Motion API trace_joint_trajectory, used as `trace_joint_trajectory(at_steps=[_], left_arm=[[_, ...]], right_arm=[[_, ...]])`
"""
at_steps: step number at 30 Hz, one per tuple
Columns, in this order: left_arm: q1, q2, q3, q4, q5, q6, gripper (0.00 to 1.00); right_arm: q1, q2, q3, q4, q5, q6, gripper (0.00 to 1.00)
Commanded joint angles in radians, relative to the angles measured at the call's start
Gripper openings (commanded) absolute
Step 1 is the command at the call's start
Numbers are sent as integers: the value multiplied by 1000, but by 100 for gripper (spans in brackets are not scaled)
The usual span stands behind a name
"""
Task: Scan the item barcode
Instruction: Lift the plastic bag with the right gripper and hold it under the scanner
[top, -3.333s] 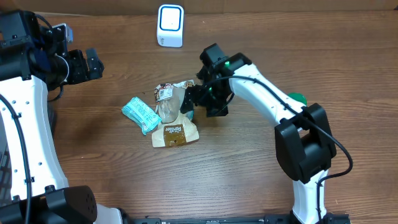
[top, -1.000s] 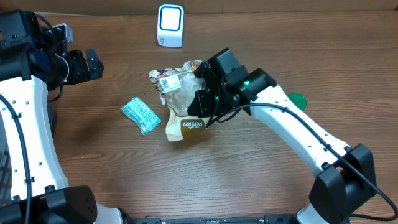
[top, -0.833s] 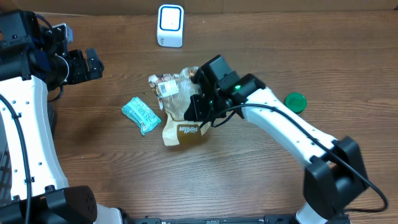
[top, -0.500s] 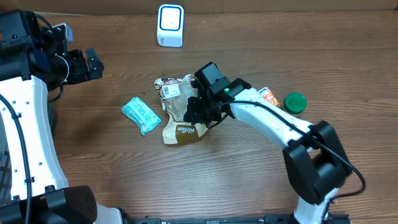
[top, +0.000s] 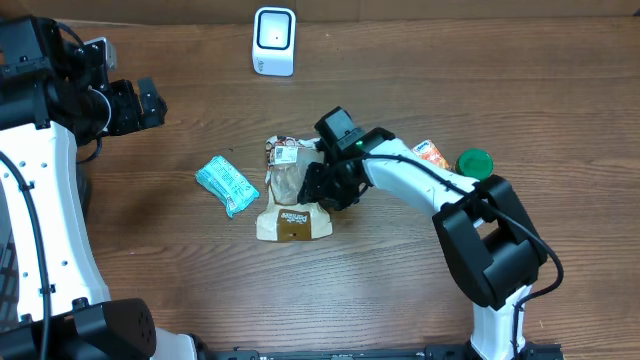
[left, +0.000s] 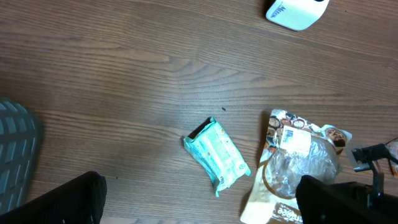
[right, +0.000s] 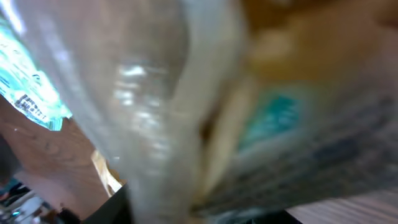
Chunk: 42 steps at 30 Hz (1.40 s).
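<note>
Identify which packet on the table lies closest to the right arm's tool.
The clear-and-brown bag, right at the right tool; the teal packet lies apart to its left, the orange packet beside the green lid.

Snack bag (top: 291, 216) lowered back onto table (top: 400, 300); right gripper (top: 319, 187) apparently loosening.

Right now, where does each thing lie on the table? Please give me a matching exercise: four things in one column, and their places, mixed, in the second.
Things:
1. white scanner
2. teal packet
3. green lid
4. brown bag

Places:
A. right side, beside the orange packet
B. far edge, on its own
C. centre, against the right arm
D. just left of the brown bag

Pairs: 1-B, 2-D, 3-A, 4-C.
</note>
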<state>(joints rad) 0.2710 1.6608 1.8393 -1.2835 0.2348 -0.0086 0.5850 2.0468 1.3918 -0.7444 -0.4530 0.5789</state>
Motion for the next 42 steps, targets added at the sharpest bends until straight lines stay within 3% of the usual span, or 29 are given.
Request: trace_joint_trajectory(at_steps=[1,8,12,16,20,21,24,33,42], left_arm=[[3,3,21,2,1,-16,100],[3,3,21,1,1,-16,100],[3,3,21,1,1,-16,100],[3,3,21,2,1,-16,99],[3,3,21,2,1,-16,100],[3,3,21,2,1,-16,100],[3,3,21,2,1,-16,100],[3,3,21,2,1,-16,100],[3,3,21,2,1,-16,100]], right_arm=[[-22,-10,4,-25,-84,5,43],[-5,-8,3,-27,-84,12,52],[33,8,1,-17,16,100,54],[63,27,1,3,16,106,45],[68,29,2,11,27,106,9],[65,29,2,14,26,105,4],[51,25,15,9,20,89,4],[3,-139,132,-48,-137,-211,4],[2,-233,183,-99,-132,-290,4]])
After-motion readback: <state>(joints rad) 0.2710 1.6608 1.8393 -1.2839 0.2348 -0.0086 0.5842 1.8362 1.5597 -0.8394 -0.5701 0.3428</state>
